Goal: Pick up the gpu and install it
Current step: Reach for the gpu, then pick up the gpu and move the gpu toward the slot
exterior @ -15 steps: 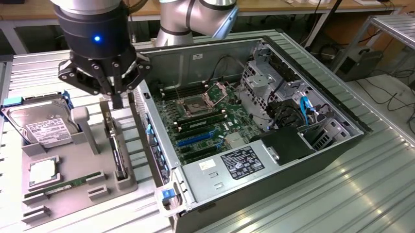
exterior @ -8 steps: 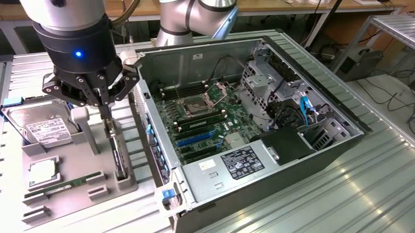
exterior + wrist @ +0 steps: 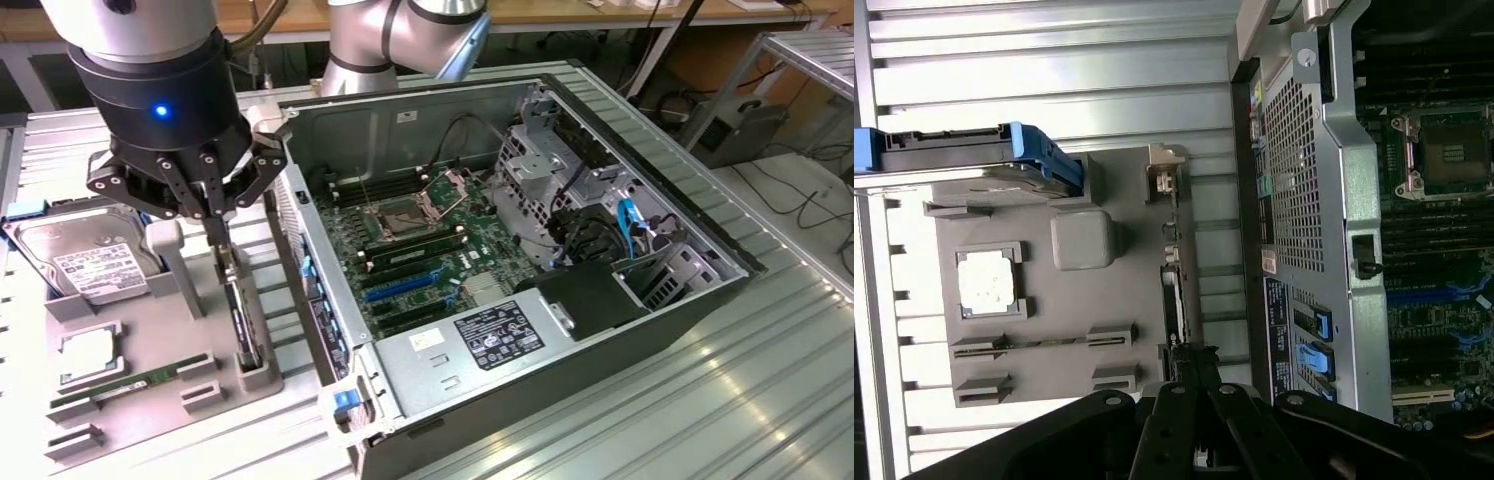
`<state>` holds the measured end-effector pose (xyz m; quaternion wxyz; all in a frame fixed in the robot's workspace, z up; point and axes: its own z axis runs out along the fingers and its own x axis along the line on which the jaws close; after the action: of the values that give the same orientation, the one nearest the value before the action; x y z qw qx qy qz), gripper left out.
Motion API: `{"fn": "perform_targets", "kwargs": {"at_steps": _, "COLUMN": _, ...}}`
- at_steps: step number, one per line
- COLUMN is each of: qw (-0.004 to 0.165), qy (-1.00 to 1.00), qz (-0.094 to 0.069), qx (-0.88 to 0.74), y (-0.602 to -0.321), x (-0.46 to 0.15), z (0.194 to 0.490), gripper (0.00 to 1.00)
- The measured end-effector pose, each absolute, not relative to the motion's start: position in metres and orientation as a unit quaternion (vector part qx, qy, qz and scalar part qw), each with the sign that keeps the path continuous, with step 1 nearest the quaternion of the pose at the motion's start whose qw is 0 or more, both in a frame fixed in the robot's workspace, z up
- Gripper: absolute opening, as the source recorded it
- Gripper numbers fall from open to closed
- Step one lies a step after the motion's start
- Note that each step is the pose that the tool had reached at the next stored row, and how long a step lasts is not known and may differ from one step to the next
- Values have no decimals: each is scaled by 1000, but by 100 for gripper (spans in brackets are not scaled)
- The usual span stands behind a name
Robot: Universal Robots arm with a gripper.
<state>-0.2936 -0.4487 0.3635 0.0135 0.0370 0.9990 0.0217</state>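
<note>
Ribbed metal benchtop carries a grey moulded parts tray where the slim dark gpu card stands on edge, gripper fingers pinched shut on nothing above it, neither lifted nor installed in the open computer case alongside.

Open computer case and grey parts tray side by side on a ribbed metal table.
A hard drive sits at the tray's far corner on the exterior view's left, a CPU chip lies nearer, and a green RAM stick lies toward its near edge. The case's motherboard is exposed.
</note>
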Motion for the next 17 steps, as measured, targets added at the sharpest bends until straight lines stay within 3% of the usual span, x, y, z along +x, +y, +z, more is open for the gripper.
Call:
{"fn": "perform_targets", "kwargs": {"at_steps": 8, "qw": 14, "qy": 999, "qz": 22, "qx": 37, "y": -449, "x": -294, "z": 364, "gripper": 14}}
{"fn": "perform_targets", "kwargs": {"at_steps": 10, "qw": 14, "qy": 999, "qz": 22, "qx": 37, "y": -449, "x": -294, "z": 364, "gripper": 26}}
{"fn": "perform_targets", "kwargs": {"at_steps": 12, "qw": 14, "qy": 999, "qz": 22, "qx": 37, "y": -449, "x": -294, "z": 364, "gripper": 26}}
{"fn": "perform_targets", "kwargs": {"at_steps": 15, "qw": 18, "qy": 999, "qz": 22, "qx": 37, "y": -449, "x": -297, "z": 361, "gripper": 38}}
{"fn": "perform_targets", "kwargs": {"at_steps": 17, "qw": 18, "qy": 999, "qz": 22, "qx": 37, "y": -449, "x": -298, "z": 358, "gripper": 38}}
